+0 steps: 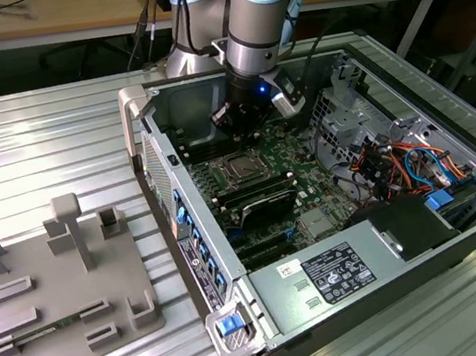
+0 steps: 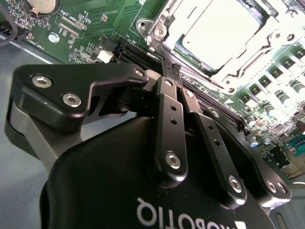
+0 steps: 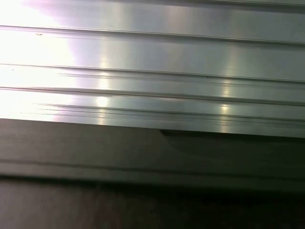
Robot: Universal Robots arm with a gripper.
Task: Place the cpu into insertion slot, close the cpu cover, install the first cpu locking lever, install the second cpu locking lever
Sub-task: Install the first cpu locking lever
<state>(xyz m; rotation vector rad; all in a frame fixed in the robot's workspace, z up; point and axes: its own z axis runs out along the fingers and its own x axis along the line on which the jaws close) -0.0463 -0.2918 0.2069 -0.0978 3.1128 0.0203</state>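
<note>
My gripper [image 1: 227, 119] hangs inside the open computer case [image 1: 143, 111], just behind the insertion slot [image 1: 228, 162] on the green motherboard [image 1: 292, 147]. In the second wrist view the two black fingers [image 2: 167, 119] are pressed together, and the gripper [image 2: 170, 67] stands shut at the socket's near corner with nothing visible between the tips. The cpu [image 2: 224, 33] lies in the slot with its silver top face up, also seen as the cpu [image 1: 243, 167] from outside. The silver cpu cover [image 2: 157, 29] frames it and looks laid flat. I cannot make out the locking levers.
Long black memory slots [image 1: 254, 195] lie in front of the socket. A power supply [image 1: 325, 277] and a cable bundle [image 1: 397, 163] fill the case's right side. A grey fixture plate [image 1: 49, 296] sits on the ribbed metal table [image 3: 152, 57] at the exterior view's left.
</note>
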